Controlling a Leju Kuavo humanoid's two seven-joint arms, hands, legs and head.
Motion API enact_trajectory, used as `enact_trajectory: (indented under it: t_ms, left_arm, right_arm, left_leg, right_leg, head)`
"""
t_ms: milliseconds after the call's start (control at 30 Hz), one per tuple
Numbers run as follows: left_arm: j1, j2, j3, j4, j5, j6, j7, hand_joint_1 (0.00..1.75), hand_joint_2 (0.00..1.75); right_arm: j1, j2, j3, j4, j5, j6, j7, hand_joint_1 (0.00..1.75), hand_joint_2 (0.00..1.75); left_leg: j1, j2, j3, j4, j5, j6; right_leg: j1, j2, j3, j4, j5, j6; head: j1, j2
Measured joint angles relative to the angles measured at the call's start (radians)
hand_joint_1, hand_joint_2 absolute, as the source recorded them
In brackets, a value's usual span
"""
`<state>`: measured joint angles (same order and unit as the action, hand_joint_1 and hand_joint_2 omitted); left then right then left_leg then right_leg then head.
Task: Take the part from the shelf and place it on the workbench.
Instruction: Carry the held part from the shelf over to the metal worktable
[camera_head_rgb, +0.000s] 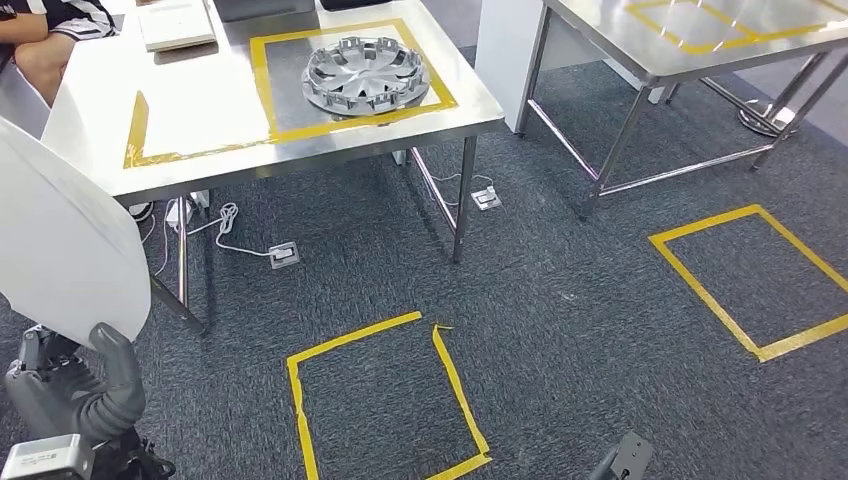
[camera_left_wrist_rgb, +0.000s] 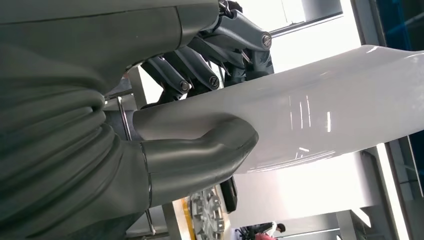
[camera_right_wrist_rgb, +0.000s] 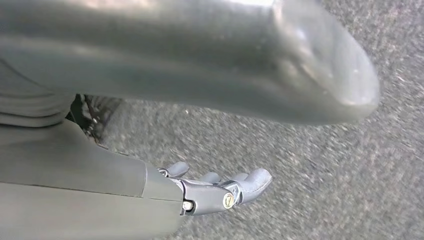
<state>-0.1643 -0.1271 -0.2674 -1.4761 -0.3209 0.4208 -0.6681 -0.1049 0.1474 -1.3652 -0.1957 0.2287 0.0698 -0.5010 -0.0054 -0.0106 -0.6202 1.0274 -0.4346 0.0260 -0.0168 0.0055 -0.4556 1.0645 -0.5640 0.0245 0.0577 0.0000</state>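
The robot's left hand grips a glossy white panel, the part it is carrying, at the lower left of the head view. The thick grey thumb presses one face of the panel while the darker fingers close on the opposite face, so the sheet is pinched between them along its lower edge. From that grip the panel rises up and away from the hand, its curved edge reaching toward the near corner of the workbench.

Ahead of the left hand and beyond the panel, the steel-topped workbench carries a square of yellow tape with a silver wheel cover lying flat inside it. A second strip of yellow tape marks the bench's near left corner. A person's arm rests at the far left end of the bench, next to a white tray.

The right hand hangs low over grey carpet, holding nothing; its fingers are stretched out side by side and its thumb stands apart from them. In the head view only a dark tip of it shows at the bottom edge, just right of a yellow floor square. A second floor square lies farther right, and another steel table stands beyond it. Cables and floor sockets lie under the workbench.
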Motion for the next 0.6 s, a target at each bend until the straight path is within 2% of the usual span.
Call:
enact_trajectory:
  t_ms: [33,67,133,167,200,233,267,300,333,367,400,433,500,533,567,600]
  left_arm:
    - [0.001,-0.001,0.001,0.0,0.0,0.0,0.0,1.75,1.75]
    - [0.001,-0.002,0.002,0.0,0.0,0.0,0.0,1.75,1.75]
    - [0.003,-0.003,0.003,0.001,0.0,0.0,0.0,1.75,1.75]
    - [0.004,-0.003,0.004,0.002,0.0,-0.001,0.0,1.75,1.75]
    - [0.005,-0.003,0.004,0.003,0.0,-0.001,-0.002,1.75,1.75]
    - [0.005,-0.003,0.005,0.004,0.001,-0.002,-0.004,1.75,1.75]
    - [0.005,-0.003,0.005,0.005,0.002,-0.002,-0.006,1.75,1.75]
    - [0.004,-0.003,0.005,0.006,0.003,-0.003,-0.008,1.75,1.75]
    - [0.004,-0.003,0.005,0.006,0.004,-0.003,-0.011,1.75,1.75]
    - [0.002,-0.003,0.006,0.005,0.006,-0.003,-0.012,1.75,1.75]
    - [0.0,-0.004,0.006,0.004,0.007,-0.003,-0.012,1.75,1.75]
    - [-0.003,-0.005,0.006,0.002,0.009,-0.003,-0.013,1.75,1.75]
    - [-0.014,-0.007,0.006,-0.002,0.011,-0.004,-0.013,1.75,1.75]
    - [-0.018,-0.008,0.006,-0.002,0.012,-0.004,-0.014,1.75,1.75]
    - [-0.02,-0.008,0.006,-0.002,0.012,-0.004,-0.013,1.75,1.75]
    - [-0.02,-0.007,0.006,-0.002,0.012,-0.005,-0.013,1.75,1.75]
  right_arm:
    - [-0.001,0.0,0.0,0.0,0.0,0.0,0.0,0.0,0.0]
    - [-0.001,0.001,0.0,0.0,0.0,0.001,0.0,0.0,0.0]
    - [0.001,0.001,0.0,0.0,-0.001,0.001,0.0,0.0,0.0]
    - [0.003,0.001,0.0,0.0,-0.001,0.001,0.0,0.0,0.0]
    - [0.005,0.001,0.0,0.0,-0.001,0.001,0.0,0.0,0.0]
    - [0.007,0.001,0.0,0.0,-0.001,0.001,0.0,0.0,0.0]
    - [0.008,0.001,0.0,0.0,-0.001,0.002,0.0,0.0,0.0]
    - [0.009,0.001,0.0,0.0,-0.001,0.002,0.0,0.0,0.0]
    - [0.009,0.001,0.0,0.0,-0.001,0.002,0.0,0.0,0.0]
    - [0.009,0.001,0.001,0.0,-0.001,0.002,0.001,0.0,0.0]
    - [0.008,0.001,0.001,0.0,-0.001,0.002,0.001,0.0,0.0]
    - [0.006,0.001,0.001,0.0,-0.001,0.002,0.002,0.0,0.0]
    - [0.002,0.001,0.001,0.0,-0.001,0.002,0.004,0.0,0.0]
    - [0.001,0.001,0.001,0.0,-0.001,0.002,0.004,0.0,0.0]
    - [0.0,0.001,0.001,0.0,-0.002,0.001,0.004,0.0,0.0]
    - [0.001,0.001,0.001,0.0,-0.002,0.001,0.004,0.0,0.0]
  left_leg:
    - [0.002,-0.001,0.014,-0.004,-0.008,0.006]
    - [0.002,0.0,0.027,-0.007,-0.017,0.01]
    - [0.002,0.0,0.051,-0.008,-0.039,0.013]
    - [0.002,-0.001,0.066,-0.009,-0.052,0.013]
    - [0.002,-0.002,0.081,-0.009,-0.064,0.012]
    - [0.002,-0.003,0.098,-0.009,-0.077,0.01]
    - [0.002,-0.003,0.113,-0.009,-0.09,0.008]
    - [0.001,-0.003,0.128,-0.008,-0.102,0.005]
    - [0.0,-0.003,0.139,-0.008,-0.116,0.001]
    - [-0.001,-0.004,0.15,-0.01,-0.128,-0.005]
    - [-0.002,-0.005,0.162,-0.006,-0.133,-0.012]
    - [-0.002,-0.006,0.171,-0.001,-0.134,-0.02]
    - [0.0,-0.004,0.165,0.045,-0.12,-0.031]
    - [0.001,-0.003,0.14,0.088,-0.115,-0.035]
    - [0.002,-0.001,0.101,0.145,-0.121,-0.038]
    - [0.004,-0.001,0.055,0.203,-0.139,-0.041]
  right_leg:
    - [-0.001,-0.001,-0.029,0.049,0.001,0.002]
    - [-0.001,-0.001,-0.072,0.11,-0.007,0.004]
    - [0.0,-0.001,-0.164,0.209,-0.054,0.01]
    - [0.0,-0.001,-0.199,0.227,-0.075,0.012]
    - [0.0,-0.002,-0.221,0.218,-0.081,0.014]
    - [0.0,-0.002,-0.227,0.179,-0.061,0.014]
    - [0.0,-0.002,-0.223,0.12,-0.015,0.011]
    - [0.001,-0.003,-0.213,0.058,0.047,0.007]
    - [0.003,-0.005,-0.202,0.011,0.094,0.002]
    - [0.007,-0.006,-0.191,-0.017,0.125,-0.004]
    - [0.009,-0.006,-0.183,-0.029,0.135,-0.01]
    - [0.01,-0.004,-0.171,-0.031,0.125,-0.017]
    - [0.007,-0.001,-0.146,-0.038,0.117,-0.033]
    - [0.005,-0.001,-0.132,-0.04,0.112,-0.039]
    - [0.004,-0.001,-0.121,-0.041,0.105,-0.043]
    - [0.004,-0.001,-0.112,-0.041,0.096,-0.046]
  head:
    - [0.001,0.0]
    - [0.002,0.0]
    - [0.003,0.0]
    - [0.004,0.0]
    - [0.004,0.0]
    - [0.005,0.0]
    - [0.005,0.0]
    - [0.005,0.0]
    - [0.005,0.0]
    - [0.005,0.0]
    - [0.005,0.0]
    - [0.005,0.0]
    - [0.004,0.0]
    - [0.002,0.0]
    - [-0.001,0.0]
    - [-0.003,0.0]
